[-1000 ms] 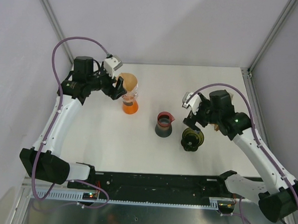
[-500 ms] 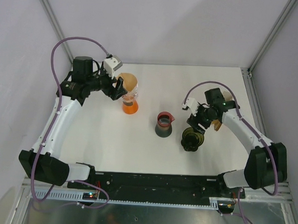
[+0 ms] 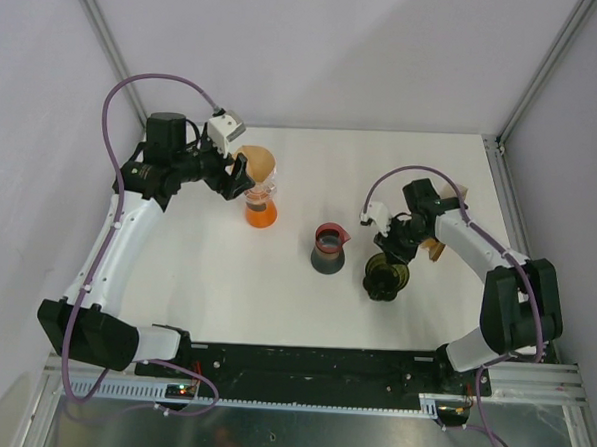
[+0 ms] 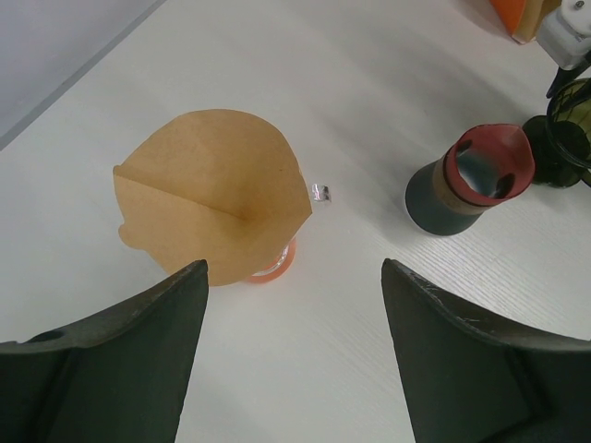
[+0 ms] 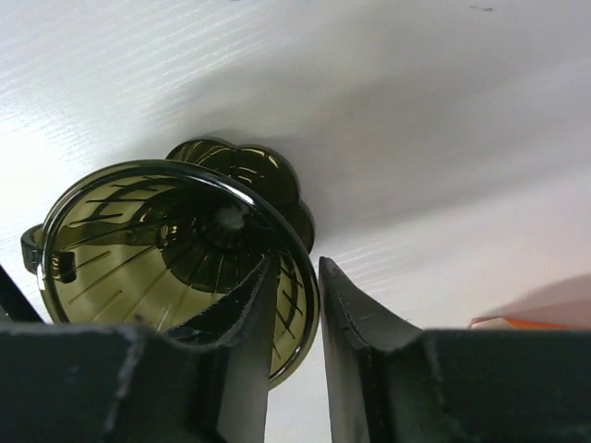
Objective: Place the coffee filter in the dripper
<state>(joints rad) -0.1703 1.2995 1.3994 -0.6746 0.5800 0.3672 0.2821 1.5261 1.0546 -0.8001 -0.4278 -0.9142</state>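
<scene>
The task is at an early stage, by my reading: the coffee filter (image 4: 217,208) is not yet in the dripper (image 5: 175,249), and the two are well apart, on opposite sides of the desk (image 3: 225,290). The filter sits on top of a small orange stand (image 3: 261,214) on the left side, far from the arm bases, while the dripper stands on the right side with a dark pitcher (image 3: 328,248) with a red rim between them. The left gripper (image 4: 295,277) hovers over the filter with its fingers wide apart and nothing in them; in the overhead view it is just beside the filter, though I cannot tell whether it touches the paper. The right gripper (image 5: 297,272) has its fingers close together on the dripper's rim, one inside the bowl and one outside, which looks like a grip to move it. What is left is nearly everything: taking hold of the filter, carrying it to the dripper, and seating it in the dripper's open mouth. The filter is a tan paper cone, folded along a seam, lying tilted with its wide face up and a crease running to the centre; it looks thin and easily crushed. The dripper is dark olive, translucent, ribbed inside, upright and empty.
</scene>
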